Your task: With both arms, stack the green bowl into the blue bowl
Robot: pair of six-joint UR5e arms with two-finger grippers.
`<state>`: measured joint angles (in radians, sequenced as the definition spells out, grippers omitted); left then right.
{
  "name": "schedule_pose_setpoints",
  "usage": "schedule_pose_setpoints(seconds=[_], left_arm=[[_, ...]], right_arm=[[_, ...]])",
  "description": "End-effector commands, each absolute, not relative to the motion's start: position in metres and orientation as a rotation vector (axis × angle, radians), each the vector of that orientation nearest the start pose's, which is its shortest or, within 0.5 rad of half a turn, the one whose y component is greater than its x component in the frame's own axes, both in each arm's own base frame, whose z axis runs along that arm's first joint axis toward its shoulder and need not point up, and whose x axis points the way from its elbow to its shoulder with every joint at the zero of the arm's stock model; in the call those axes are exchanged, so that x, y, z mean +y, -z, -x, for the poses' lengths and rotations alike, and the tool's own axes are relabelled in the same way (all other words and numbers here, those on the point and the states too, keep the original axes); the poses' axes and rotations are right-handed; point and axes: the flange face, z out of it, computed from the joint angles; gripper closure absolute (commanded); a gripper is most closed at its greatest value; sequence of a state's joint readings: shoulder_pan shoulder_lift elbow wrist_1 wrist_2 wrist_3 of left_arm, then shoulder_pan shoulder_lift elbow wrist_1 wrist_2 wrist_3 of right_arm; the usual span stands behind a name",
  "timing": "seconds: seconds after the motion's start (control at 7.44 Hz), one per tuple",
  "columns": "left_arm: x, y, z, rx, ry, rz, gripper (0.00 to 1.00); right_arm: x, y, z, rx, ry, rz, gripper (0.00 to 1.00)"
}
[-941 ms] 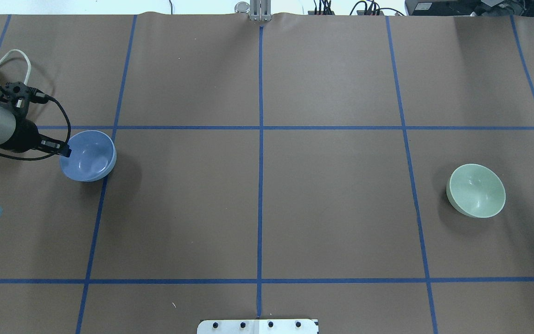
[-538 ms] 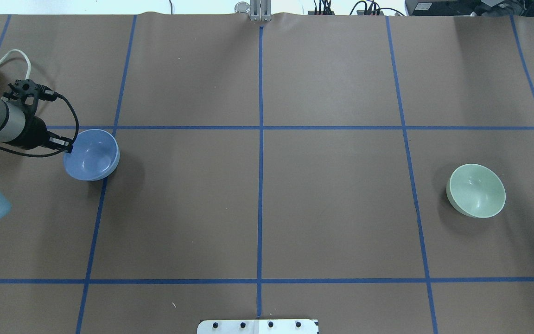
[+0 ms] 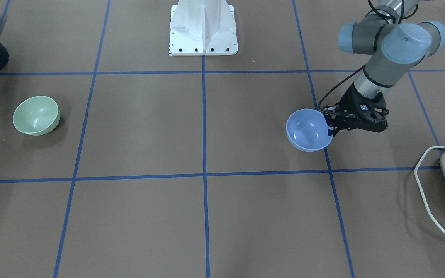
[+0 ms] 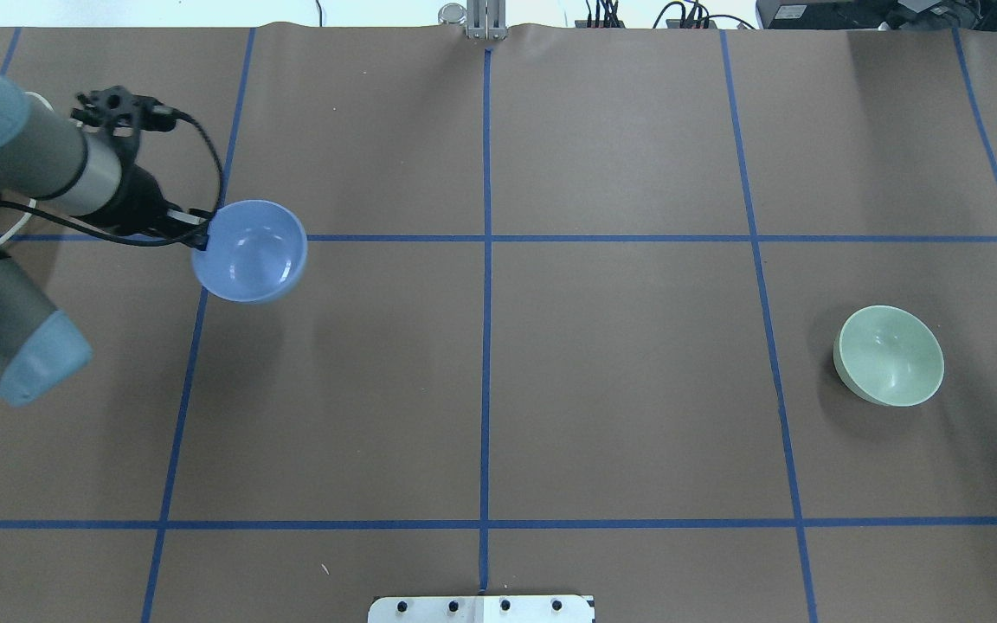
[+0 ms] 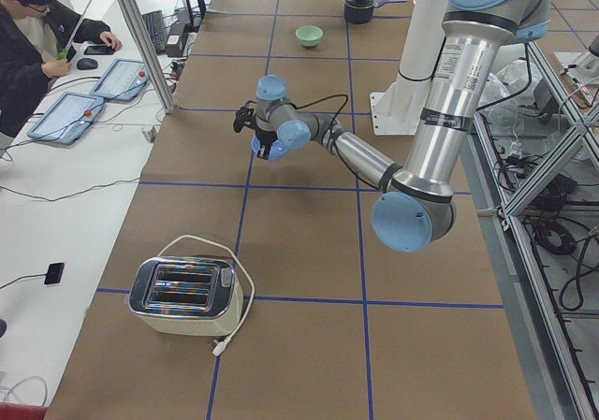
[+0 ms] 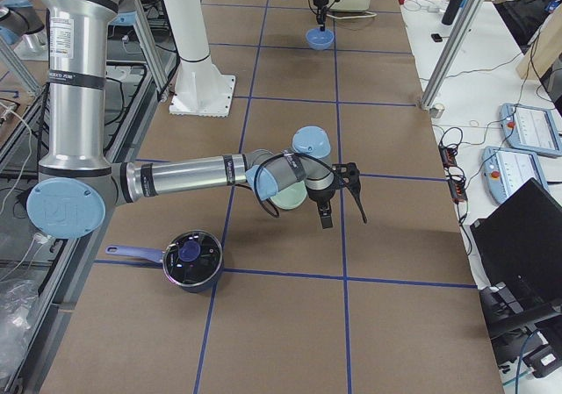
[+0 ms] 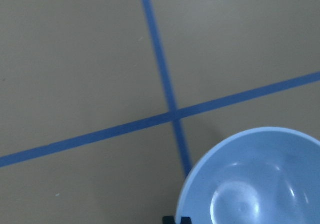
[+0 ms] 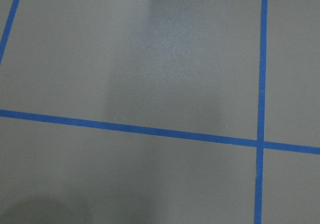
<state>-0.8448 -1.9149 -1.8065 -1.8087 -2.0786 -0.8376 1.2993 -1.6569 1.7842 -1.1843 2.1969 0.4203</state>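
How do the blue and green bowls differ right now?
The periwinkle-blue round plastic bowl is pinched at its rim by the left end effector and looks raised; the pale mint-green round plastic bowl sits untouched on the brown table. Both are upright, empty and alike in size.

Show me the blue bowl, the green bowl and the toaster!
The blue bowl [image 4: 249, 251]: overhead view, middle of its inside.
The green bowl [image 4: 890, 355]: overhead view, middle of its inside.
The toaster [image 5: 182, 286]: left side view, its shiny top by the slots.
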Motion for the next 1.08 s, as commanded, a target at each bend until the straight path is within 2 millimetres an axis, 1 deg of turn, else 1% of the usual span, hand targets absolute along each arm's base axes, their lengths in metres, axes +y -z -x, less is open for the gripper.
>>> schedule_pose_setpoints(seconds=[0.0, 0.13, 0.27, 0.4, 0.54, 0.81, 0.94], left_arm=[[-0.473, -0.239, -0.454, 0.939, -0.053, -0.175, 1.0], [-0.461, -0.217, -0.506, 0.939, -0.056, -0.156, 1.0], [-0.463, -0.202, -0.542, 0.923, -0.05, -0.164, 1.0], [-0.461, -0.196, -0.557, 0.922, -0.06, -0.163, 1.0], [-0.46, -0.196, -0.559, 0.922, -0.064, -0.162, 1.0], [-0.447, -0.2, -0.574, 0.904, -0.076, -0.174, 1.0], [-0.445, -0.203, -0.577, 0.9, -0.079, -0.171, 1.0]], right_arm=[[-0.481, -0.557, 0.056, -0.745, 0.021, -0.261, 0.0], [-0.482, -0.556, 0.057, -0.745, 0.021, -0.262, 0.0], [-0.482, -0.557, 0.057, -0.746, 0.021, -0.26, 0.0], [-0.482, -0.557, 0.057, -0.745, 0.021, -0.261, 0.0], [-0.482, -0.557, 0.057, -0.745, 0.021, -0.261, 0.0], [-0.482, -0.556, 0.057, -0.747, 0.022, -0.261, 0.0], [-0.482, -0.557, 0.057, -0.746, 0.021, -0.26, 0.0]])
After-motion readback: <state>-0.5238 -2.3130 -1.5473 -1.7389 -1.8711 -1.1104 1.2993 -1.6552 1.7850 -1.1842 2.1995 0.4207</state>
